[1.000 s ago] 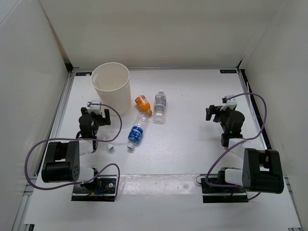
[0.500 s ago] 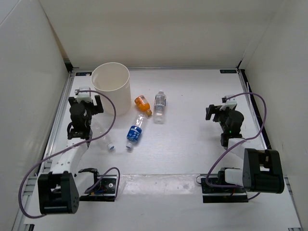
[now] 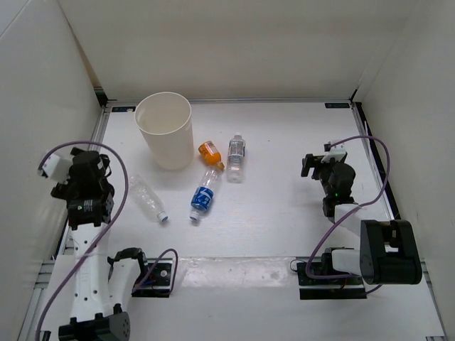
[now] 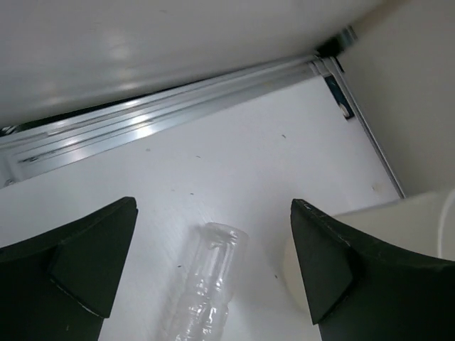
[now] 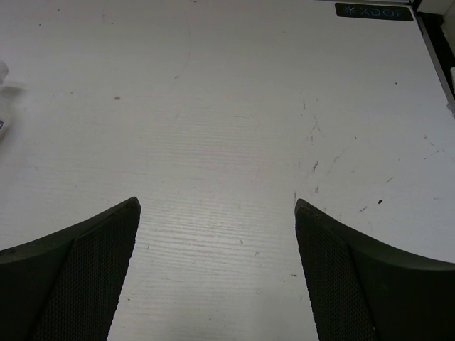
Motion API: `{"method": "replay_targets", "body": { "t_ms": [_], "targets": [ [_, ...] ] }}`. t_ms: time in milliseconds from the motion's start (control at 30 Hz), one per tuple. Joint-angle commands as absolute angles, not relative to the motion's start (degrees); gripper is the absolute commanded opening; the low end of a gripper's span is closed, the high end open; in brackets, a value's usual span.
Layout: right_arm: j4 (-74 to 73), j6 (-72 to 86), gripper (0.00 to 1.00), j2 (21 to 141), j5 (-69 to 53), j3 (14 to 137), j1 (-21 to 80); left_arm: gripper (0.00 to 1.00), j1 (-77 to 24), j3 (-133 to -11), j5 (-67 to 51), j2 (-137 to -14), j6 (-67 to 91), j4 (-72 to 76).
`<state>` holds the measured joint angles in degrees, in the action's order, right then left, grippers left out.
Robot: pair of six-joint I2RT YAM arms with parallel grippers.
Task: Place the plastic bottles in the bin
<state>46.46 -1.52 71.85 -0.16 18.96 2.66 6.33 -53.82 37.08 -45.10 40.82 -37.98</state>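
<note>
"Where was your left hand?"
"My left gripper (image 4: pixel 213 209) was raised at the left edge of the white table (image 3: pixel 284 135), fingers spread wide and empty. A clear unlabelled plastic bottle (image 3: pixel 146 197) lay near it, left of the tall cream-white cylindrical plastic bin (image 3: pixel 167 145)."
"The rest?"
"Right of the bin lay a blue-labelled clear bottle (image 3: pixel 201 197), a short orange bottle (image 3: pixel 209 150) and a pale-labelled clear bottle (image 3: pixel 236 158), all outside it. My right gripper (image 5: pixel 217 206) was spread, holding nothing."
</note>
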Motion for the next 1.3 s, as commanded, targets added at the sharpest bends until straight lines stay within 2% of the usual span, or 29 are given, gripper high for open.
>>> {"method": "replay_targets", "body": {
  "t_ms": [0,33,67,133,167,267,400,867,1267],
  "targets": [
    [48.78,-1.76,0.90,71.98,2.90,20.30,2.99,0.99,10.53,-54.23,40.46,-44.21,52.59,-51.03],
    [48.69,-1.76,0.90,71.81,3.07,20.39,3.25,0.99,13.16,-53.71,36.95,-44.56,47.60,-48.63],
    [48.69,-1.76,0.90,71.72,3.08,20.22,3.25,0.99,13.97,-53.53,30.30,-45.00,48.07,-48.60],
    [48.69,-1.76,0.90,71.63,3.16,20.21,3.34,0.99,15.89,-54.05,26.65,-48.07,50.87,-49.74],
    [48.60,-1.76,0.90,71.72,3.43,20.21,3.34,0.99,17.30,-54.05,20.02,-48.95,51.06,-49.22],
    [48.69,-1.76,0.90,71.63,3.60,20.21,3.43,0.99,20.12,-53.88,10.60,-54.66,50.10,-48.34],
    [48.69,-1.76,0.90,71.72,3.69,20.21,3.60,0.99,20.13,-55.89,4.59,-63.88,49.31,-52.29],
    [48.95,-1.85,0.90,71.72,4.13,20.21,3.69,0.99,17.23,-48.87,-2.19,-71.00,42.63,-42.29],
    [48.69,-1.76,0.90,71.72,4.04,20.30,3.52,0.99,12.30,-50.88,-3.43,-79.97,37.27,-39.11]
  ]
}}
